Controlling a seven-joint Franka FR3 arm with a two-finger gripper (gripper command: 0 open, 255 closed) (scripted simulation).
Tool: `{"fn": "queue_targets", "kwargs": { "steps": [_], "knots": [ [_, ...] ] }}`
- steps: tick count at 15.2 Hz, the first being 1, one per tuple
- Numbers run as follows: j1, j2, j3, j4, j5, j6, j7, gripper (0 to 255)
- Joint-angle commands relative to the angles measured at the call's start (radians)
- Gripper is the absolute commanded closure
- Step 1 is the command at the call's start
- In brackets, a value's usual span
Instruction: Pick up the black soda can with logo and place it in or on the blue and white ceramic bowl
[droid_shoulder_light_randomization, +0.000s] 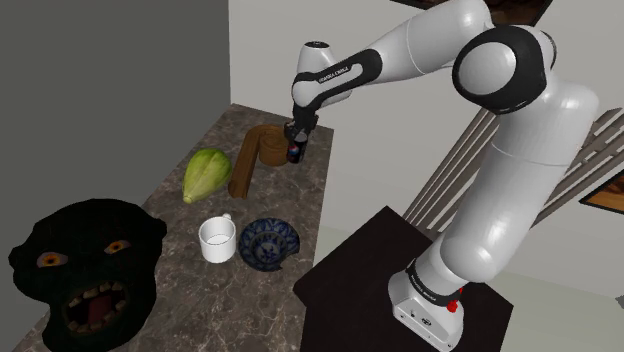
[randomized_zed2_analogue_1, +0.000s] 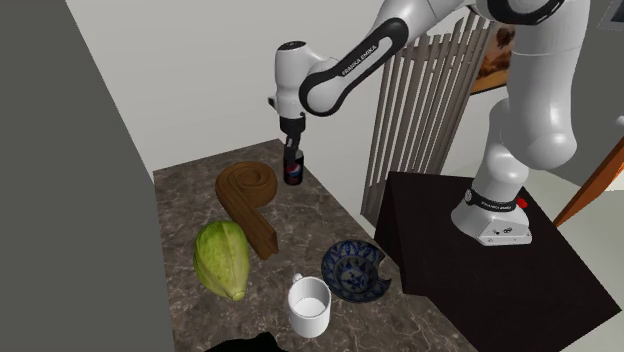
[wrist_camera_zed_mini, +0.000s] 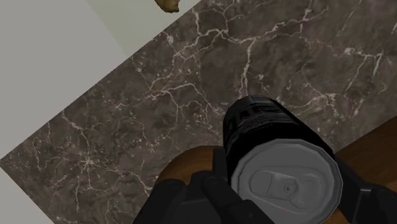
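Your counter (droid_shoulder_light_randomization: 235, 305) is dark veined marble, running from the wall toward the shoulder view's bottom edge. The white arm (droid_shoulder_light_randomization: 480, 90) rises from the dark stand (droid_shoulder_light_randomization: 365, 265), which sits at about 4 o'clock of the bowl in that view, and reaches over toward the counter's far end at 10 o'clock.

At the counter's 7 o'clock corner you have a black ape mask (droid_shoulder_light_randomization: 90, 270) with orange eyes and an open mouth. A brown wood piece (droid_shoulder_light_randomization: 250, 160) with a coiled end lies near the far end. A green squash (droid_shoulder_light_randomization: 205, 173) lies just beside it, at its 9 o'clock. The blue and white bowl (droid_shoulder_light_randomization: 290, 235) sits empty near the counter's edge, with a white mug (droid_shoulder_light_randomization: 217, 240) just beside it at 9 o'clock, directly below the squash.

The black can (randomized_zed2_analogue_1: 293, 172) stands upright at 3 o'clock of the wood's coil, well apart from the bowl, which lies at its 6 o'clock. Your gripper (randomized_zed2_analogue_1: 292, 150) comes straight down on it. In the wrist view, the fingers (wrist_camera_zed_mini: 213, 191) are clamped on the can's sides just below its silver top. You cannot tell whether its base touches the counter.
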Motion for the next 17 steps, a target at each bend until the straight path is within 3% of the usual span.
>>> {"fn": "queue_targets", "kwargs": {
  "steps": [1,5,17],
  "knots": [
    [0.0,-0.015,0.0,0.009,0.001,-0.024,-0.002,255],
    [0.0,-0.04,0.001,0.024,0.003,-0.064,-0.005,255],
    [0.131,-0.306,0.107,-0.276,-0.005,-0.043,0.239,255]
  ]
}}
